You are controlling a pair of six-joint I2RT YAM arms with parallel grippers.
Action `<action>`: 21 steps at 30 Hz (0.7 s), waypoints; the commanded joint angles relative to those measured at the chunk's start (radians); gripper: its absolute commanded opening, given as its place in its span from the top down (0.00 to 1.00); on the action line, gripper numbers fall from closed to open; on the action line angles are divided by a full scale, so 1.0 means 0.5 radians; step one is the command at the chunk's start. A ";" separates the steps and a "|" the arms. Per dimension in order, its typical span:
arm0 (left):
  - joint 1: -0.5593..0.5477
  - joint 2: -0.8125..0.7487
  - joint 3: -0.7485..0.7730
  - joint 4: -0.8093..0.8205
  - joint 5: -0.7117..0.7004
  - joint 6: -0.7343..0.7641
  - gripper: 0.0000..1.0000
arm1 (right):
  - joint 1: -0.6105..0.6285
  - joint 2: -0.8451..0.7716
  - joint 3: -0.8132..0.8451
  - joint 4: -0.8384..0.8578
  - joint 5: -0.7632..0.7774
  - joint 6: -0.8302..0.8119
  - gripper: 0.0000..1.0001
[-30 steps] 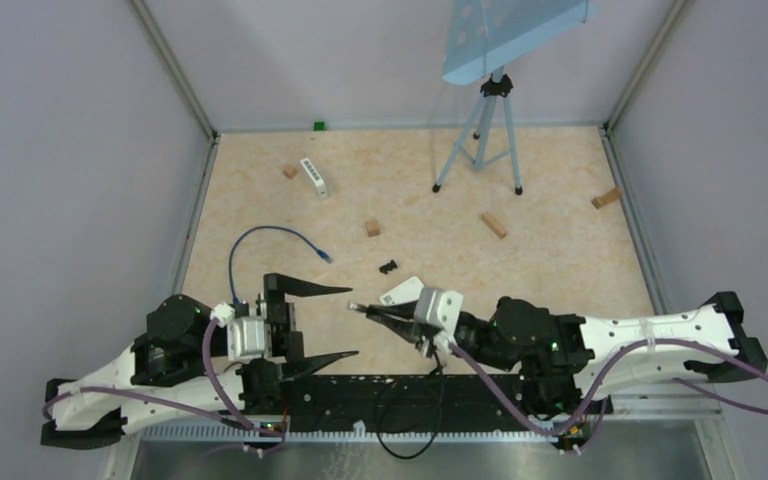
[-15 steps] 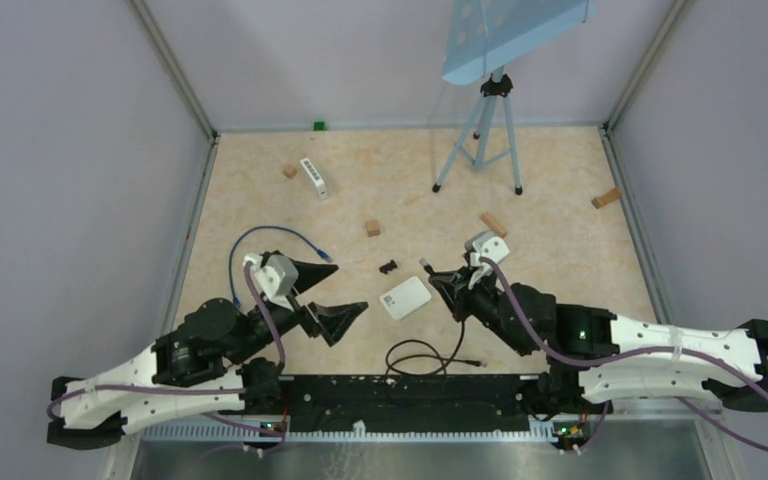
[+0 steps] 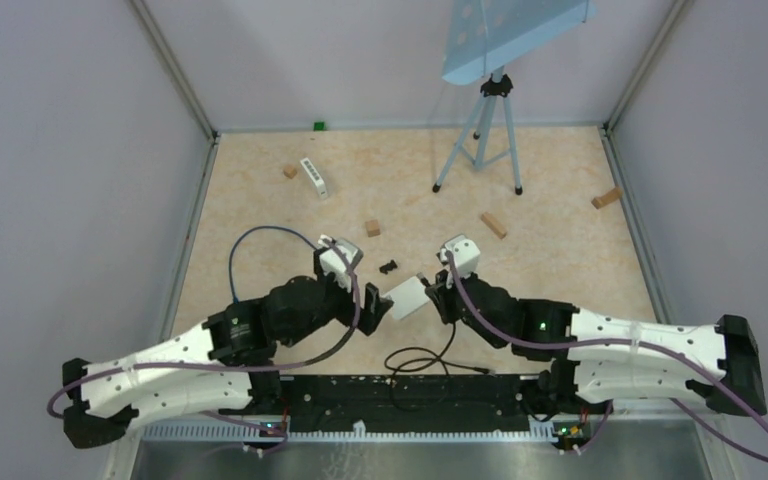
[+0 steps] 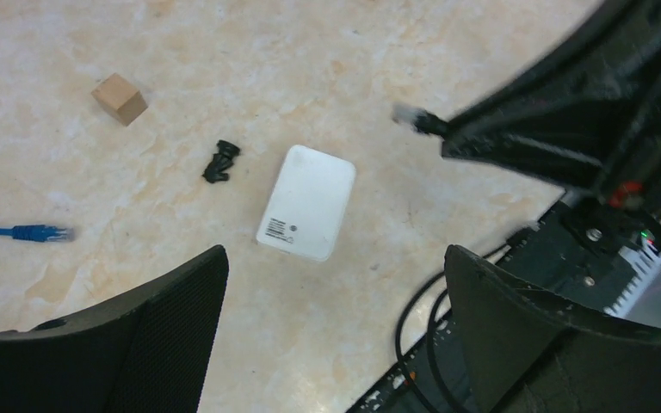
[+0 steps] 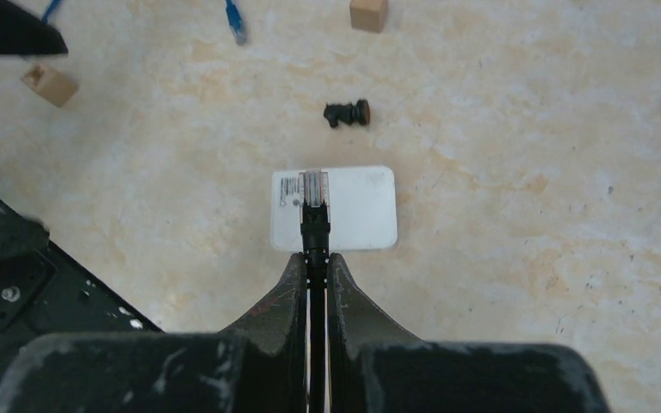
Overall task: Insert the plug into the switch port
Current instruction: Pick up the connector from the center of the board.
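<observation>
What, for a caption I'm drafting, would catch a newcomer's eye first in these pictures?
The white switch lying flat mid-table, with both arms reaching in. The right arm's jaws are shut on a black cable whose clear plug pokes out by the switch's unlabelled end, while the left arm's jaws gape wide above it. A blue cable lies at left, a tripod stands at the back.

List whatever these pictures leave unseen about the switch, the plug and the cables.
- Ports of the switch: all views show only its flat top.
- Gap between plug and switch: right wrist view overlaps them; too small in top view.
- Far end of the blue cable: cut by left wrist view's edge.
</observation>
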 commanded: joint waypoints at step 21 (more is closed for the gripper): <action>1.053 0.900 0.159 0.490 1.116 0.372 0.01 | -0.045 0.093 -0.855 0.795 -0.427 0.352 1.00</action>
